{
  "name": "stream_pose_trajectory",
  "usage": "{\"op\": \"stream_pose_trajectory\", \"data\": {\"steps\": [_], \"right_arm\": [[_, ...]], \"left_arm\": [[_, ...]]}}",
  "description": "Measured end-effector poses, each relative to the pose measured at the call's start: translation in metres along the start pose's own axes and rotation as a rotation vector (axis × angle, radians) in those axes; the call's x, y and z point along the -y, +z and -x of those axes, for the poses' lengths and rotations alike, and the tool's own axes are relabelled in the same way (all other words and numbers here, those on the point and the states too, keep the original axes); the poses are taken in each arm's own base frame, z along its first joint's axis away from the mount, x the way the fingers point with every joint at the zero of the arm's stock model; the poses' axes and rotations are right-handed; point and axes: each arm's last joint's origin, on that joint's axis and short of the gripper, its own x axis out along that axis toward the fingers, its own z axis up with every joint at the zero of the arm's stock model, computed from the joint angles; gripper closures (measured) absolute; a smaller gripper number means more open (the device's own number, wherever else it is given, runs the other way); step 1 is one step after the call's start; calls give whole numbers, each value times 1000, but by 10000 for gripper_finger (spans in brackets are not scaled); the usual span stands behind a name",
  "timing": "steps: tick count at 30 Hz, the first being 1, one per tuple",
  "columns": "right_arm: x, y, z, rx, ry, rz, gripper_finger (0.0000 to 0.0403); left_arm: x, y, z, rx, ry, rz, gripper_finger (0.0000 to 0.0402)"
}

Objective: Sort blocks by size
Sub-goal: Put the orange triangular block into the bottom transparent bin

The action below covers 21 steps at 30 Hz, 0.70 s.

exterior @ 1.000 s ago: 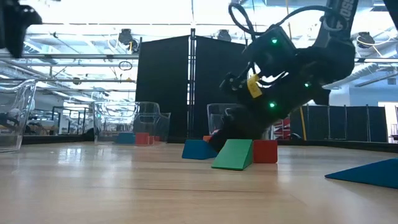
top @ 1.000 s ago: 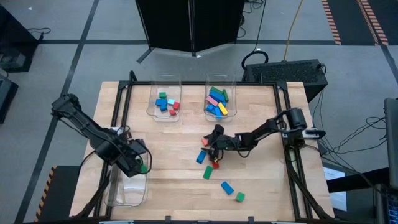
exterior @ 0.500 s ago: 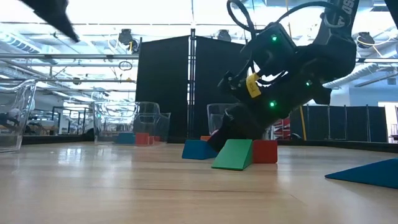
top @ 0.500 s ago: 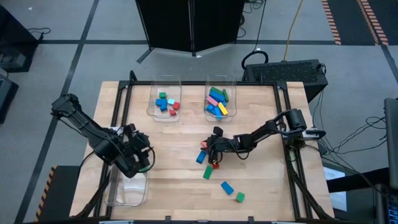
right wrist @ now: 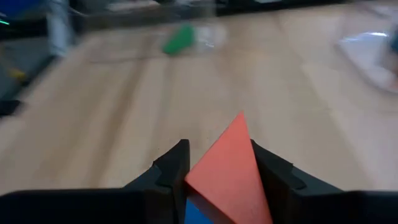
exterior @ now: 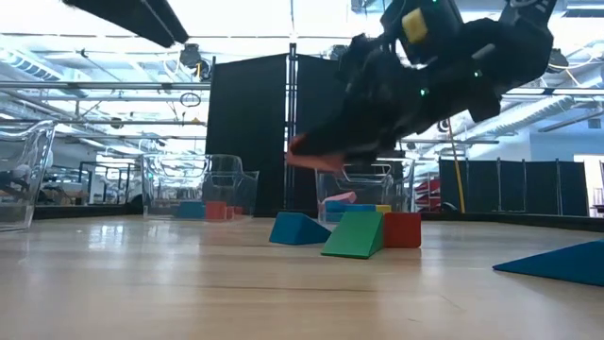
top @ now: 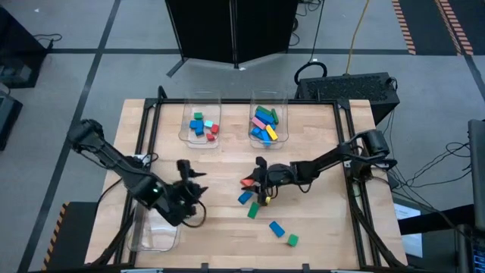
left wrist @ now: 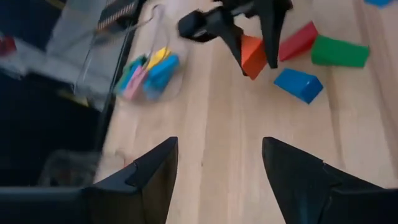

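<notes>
My right gripper (top: 255,183) hangs over the table's middle, shut on a red-orange block (top: 248,181). Below and beside it on the wood lie a blue block (top: 245,197), a green block (top: 252,211) and a red one (exterior: 403,229). Another blue block (top: 276,228) and a green block (top: 292,240) lie nearer the front edge. My left gripper (left wrist: 217,177) stands open and empty left of the middle (top: 195,189), pointing toward the right gripper. My right gripper pinches the red-orange block by two opposite faces (right wrist: 202,169) between its two fingers. The fingers (exterior: 377,113) come from the table's right side, slanting down. The block is lifted clear of the table, tilted, with its free end (exterior: 304,151) sticking out past the fingertips.
Two clear bins with several coloured blocks stand at the far edge, one left (top: 201,125) and one right (top: 265,125). A third clear bin (top: 155,231) sits at the near left corner, behind my left gripper. Bare wood lies between the two arms.
My right gripper has shut on the red-orange block and risen, lifting it clear of the table and away from the other blocks. My left gripper has swung from above the near-left bin toward the table's middle and has turned to face the right gripper, staying open.
</notes>
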Motion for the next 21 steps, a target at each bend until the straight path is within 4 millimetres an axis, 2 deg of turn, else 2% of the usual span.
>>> {"op": "stream_pose_trajectory", "data": {"steps": [4,8,14,21], "right_arm": [[-4,5,0,47,98,-35,284],[-7,10,1,87,182,-62,280],[-10,14,2,117,252,-78,280],[-12,17,2,133,310,-99,280]], "left_arm": [[17,8,-22,8,9,-175,167],[29,13,-45,6,27,-276,167],[35,17,-75,-9,39,-278,167],[39,24,-93,35,-48,-264,167]]}}
